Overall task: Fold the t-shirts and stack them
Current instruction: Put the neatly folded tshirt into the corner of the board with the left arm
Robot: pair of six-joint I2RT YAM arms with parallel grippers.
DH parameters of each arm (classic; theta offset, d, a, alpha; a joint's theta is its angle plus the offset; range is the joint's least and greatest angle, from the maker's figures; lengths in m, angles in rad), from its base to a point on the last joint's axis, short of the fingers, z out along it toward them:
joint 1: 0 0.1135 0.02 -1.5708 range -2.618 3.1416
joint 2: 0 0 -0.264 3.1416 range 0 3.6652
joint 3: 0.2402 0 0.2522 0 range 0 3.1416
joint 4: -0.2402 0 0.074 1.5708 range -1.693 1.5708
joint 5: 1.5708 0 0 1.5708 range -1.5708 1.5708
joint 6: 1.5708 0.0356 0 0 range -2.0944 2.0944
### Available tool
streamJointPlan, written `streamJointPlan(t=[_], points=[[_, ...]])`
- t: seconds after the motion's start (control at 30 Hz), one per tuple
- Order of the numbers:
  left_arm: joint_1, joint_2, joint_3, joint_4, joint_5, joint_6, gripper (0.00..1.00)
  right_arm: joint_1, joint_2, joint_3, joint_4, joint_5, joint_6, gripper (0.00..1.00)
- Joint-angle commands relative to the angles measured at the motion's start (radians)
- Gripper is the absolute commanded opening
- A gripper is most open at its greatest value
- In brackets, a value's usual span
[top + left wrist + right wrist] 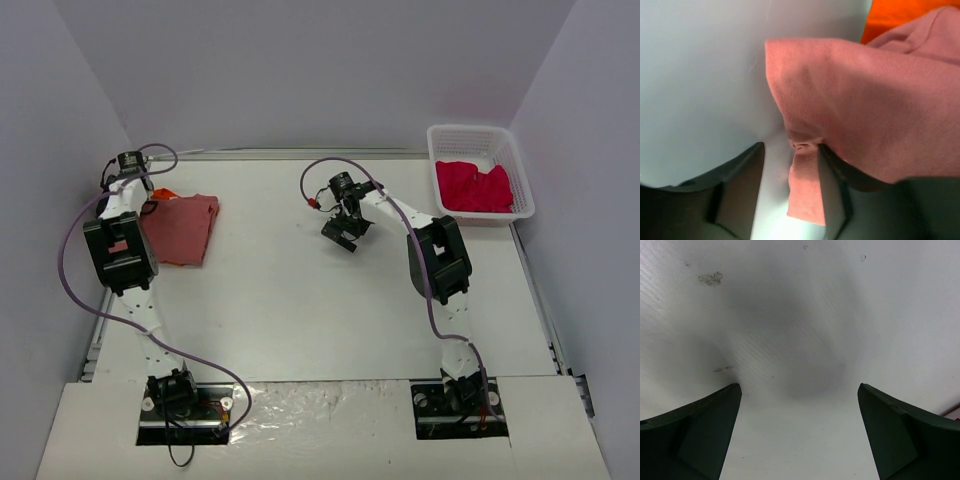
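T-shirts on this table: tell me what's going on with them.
The left hand is at the folded brick-red t-shirt on the left side of the table. Its jaws are parted around a fold of the cloth rather than pinching it. That shirt appears to lie over an orange t-shirt, which peeks out at its far edge. The right hand hangs open and empty above bare table. A crimson t-shirt sits crumpled in the white basket at the far right, not yet folded.
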Motion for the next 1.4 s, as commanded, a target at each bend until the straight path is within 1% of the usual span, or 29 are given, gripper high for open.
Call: streamJointPlan(t=[0.0, 0.07, 0.17, 0.23, 0.27, 0.3, 0.33, 0.4, 0.43, 0.57, 0.6, 0.7, 0.73, 0.8, 0.83, 0.9, 0.97, 1.13, 1.37], points=[[0.002, -0.025, 0.016, 0.062, -0.083, 0.022, 0.48, 0.000, 0.058, -0.030, -0.077, 0.034, -0.015, 1.00], [0.002, -0.051, 0.036, 0.050, -0.084, 0.016, 0.52, 0.000, 0.058, -0.033, -0.076, 0.035, -0.018, 1.00], [0.001, -0.103, 0.062, 0.029, -0.083, 0.014, 0.54, 0.000, 0.060, -0.031, -0.074, 0.036, -0.018, 1.00], [0.001, -0.152, 0.079, -0.025, -0.031, -0.004, 0.54, 0.000, 0.061, -0.028, -0.076, 0.034, -0.018, 1.00], [0.001, -0.166, 0.102, -0.058, 0.009, -0.038, 0.54, 0.003, 0.063, -0.028, -0.076, 0.032, -0.018, 1.00], [0.001, -0.175, 0.116, -0.144, 0.067, -0.058, 0.55, 0.002, 0.063, -0.027, -0.076, 0.032, -0.018, 1.00], [0.002, -0.197, 0.124, -0.181, 0.197, -0.078, 0.55, 0.003, 0.063, -0.027, -0.076, 0.031, -0.018, 1.00], [0.002, -0.224, 0.111, -0.261, 0.317, -0.128, 0.54, 0.005, 0.060, -0.025, -0.076, 0.028, -0.018, 1.00], [0.002, -0.234, 0.102, -0.279, 0.429, -0.144, 0.54, 0.006, 0.060, -0.027, -0.076, 0.028, -0.018, 1.00], [-0.008, -0.254, -0.002, -0.286, 0.618, -0.179, 0.49, 0.006, 0.049, -0.034, -0.074, 0.029, -0.020, 1.00], [-0.019, -0.246, -0.043, -0.281, 0.625, -0.177, 0.43, 0.006, 0.046, -0.037, -0.074, 0.029, -0.020, 1.00], [-0.028, -0.221, -0.103, -0.258, 0.615, -0.179, 0.28, 0.005, 0.041, -0.039, -0.074, 0.034, -0.020, 1.00], [-0.028, -0.215, -0.115, -0.251, 0.611, -0.179, 0.18, 0.003, 0.040, -0.039, -0.074, 0.035, -0.020, 1.00], [-0.030, -0.194, -0.137, -0.228, 0.583, -0.174, 0.15, 0.003, 0.043, -0.037, -0.076, 0.035, -0.020, 1.00], [-0.032, -0.186, -0.152, -0.220, 0.574, -0.173, 0.10, 0.003, 0.046, -0.036, -0.074, 0.037, -0.018, 1.00], [-0.032, -0.168, -0.155, -0.215, 0.566, -0.167, 0.04, 0.005, 0.052, -0.034, -0.077, 0.039, -0.017, 1.00], [-0.033, -0.142, -0.151, -0.223, 0.565, -0.165, 0.02, 0.006, 0.056, -0.031, -0.076, 0.040, -0.017, 1.00], [-0.051, -0.103, -0.139, -0.244, 0.565, -0.165, 0.03, 0.006, 0.064, -0.030, -0.079, 0.040, -0.017, 1.00], [-0.124, -0.135, -0.185, -0.249, 0.526, -0.190, 0.02, 0.002, 0.063, -0.034, -0.079, 0.040, -0.020, 1.00]])
